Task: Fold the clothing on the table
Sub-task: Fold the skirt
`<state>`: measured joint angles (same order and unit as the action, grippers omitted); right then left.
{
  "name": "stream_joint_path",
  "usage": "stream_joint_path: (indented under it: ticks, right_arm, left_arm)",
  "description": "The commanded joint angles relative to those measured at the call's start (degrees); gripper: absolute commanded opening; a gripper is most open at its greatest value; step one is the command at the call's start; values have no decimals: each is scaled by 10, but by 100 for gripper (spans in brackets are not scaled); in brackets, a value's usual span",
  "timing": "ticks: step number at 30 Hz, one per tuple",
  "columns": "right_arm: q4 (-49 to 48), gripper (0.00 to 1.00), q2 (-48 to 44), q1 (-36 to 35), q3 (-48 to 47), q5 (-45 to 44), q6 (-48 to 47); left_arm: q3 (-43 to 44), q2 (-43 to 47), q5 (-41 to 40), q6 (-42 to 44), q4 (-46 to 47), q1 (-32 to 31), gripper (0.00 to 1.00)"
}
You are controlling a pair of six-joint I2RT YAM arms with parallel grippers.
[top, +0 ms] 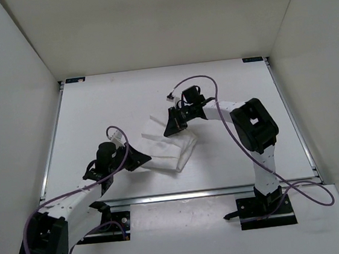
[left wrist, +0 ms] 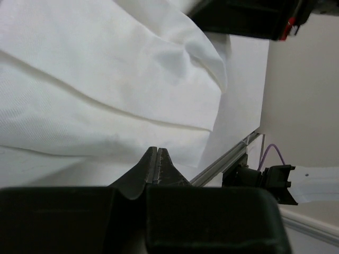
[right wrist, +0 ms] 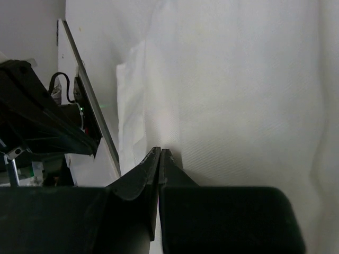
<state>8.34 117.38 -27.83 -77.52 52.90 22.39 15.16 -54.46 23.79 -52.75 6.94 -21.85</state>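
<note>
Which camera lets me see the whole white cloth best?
The top external view: it shows the whole clothing lying on the table. The left wrist view shows only close-up folds of it; the right wrist view shows only a flat patch with one edge.

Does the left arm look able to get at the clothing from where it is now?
Likely yes. The left fingers, shut, sit right at the near-left edge of the clothing with nothing between; the right fingers are at its far side, clear of that path.

The clothing (top: 166,145) is white (a fine woven grain up close), the table (top: 106,103) white, the cable (top: 199,78) purple.
</note>
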Motion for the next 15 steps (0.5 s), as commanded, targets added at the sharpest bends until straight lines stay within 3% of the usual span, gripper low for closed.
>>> stream_joint_path:
  ticks: [1,8,13,15]
  right_arm:
    - [-40,0,-5,-4,15,7,2]
    - [-29,1,26,14,19,-8,-2]
    - [-13,0,26,28,3,-19,-3]
    - [-4,1,11,37,-10,-22,2]
  left_arm:
    - [15,-46,-16,12,34,-5,0]
    - [87,-172,-60,90,-65,-6,0]
    - [122,-208,-89,141,-154,0,0]
    - [145,-210,-61,154,-181,13,0]
